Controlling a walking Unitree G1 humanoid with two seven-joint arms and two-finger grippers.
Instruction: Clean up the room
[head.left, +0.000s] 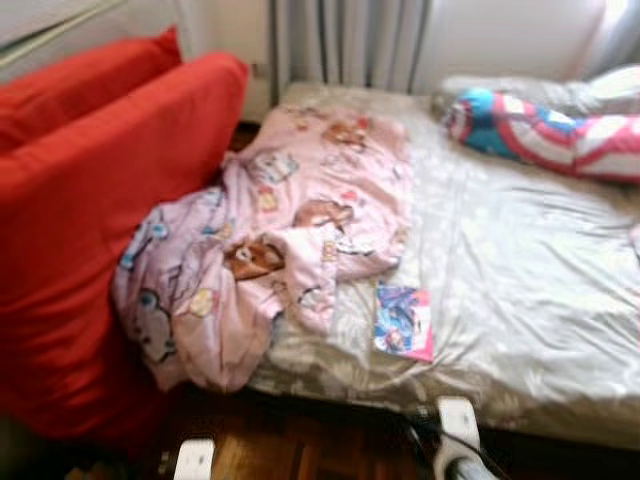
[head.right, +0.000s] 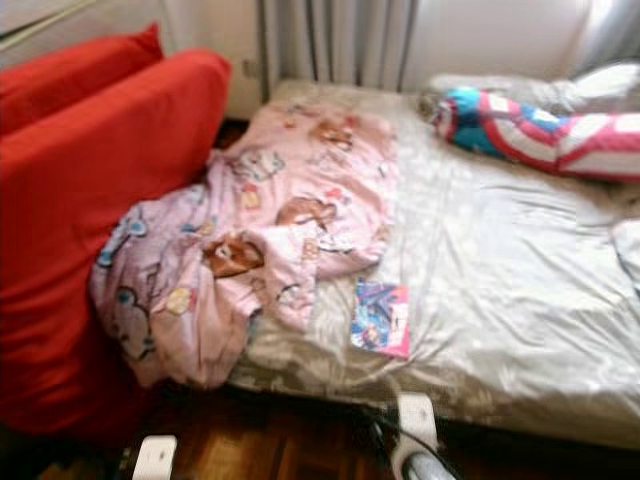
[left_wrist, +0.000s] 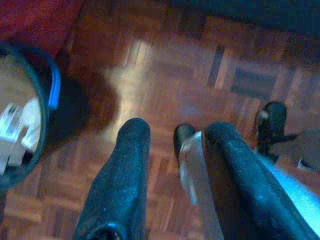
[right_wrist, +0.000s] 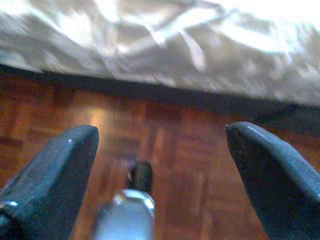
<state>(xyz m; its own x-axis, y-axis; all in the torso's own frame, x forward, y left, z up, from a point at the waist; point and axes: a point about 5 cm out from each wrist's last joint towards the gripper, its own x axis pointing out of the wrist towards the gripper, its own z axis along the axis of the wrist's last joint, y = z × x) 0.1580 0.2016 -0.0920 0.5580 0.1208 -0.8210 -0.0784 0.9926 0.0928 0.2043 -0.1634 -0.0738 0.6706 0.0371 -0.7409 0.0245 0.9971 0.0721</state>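
On the bed, a crumpled pink cartoon-print blanket is spilling over the near-left corner and leaning against the red sofa, with a small colourful booklet lying just beside it on the silvery sheet. Near the headboard end, a red, white and blue striped pillow is resting. Both arms are hanging low over the parquet floor: the left claw is released with a narrow gap, and the right claw is gaping wide, grasping nothing.
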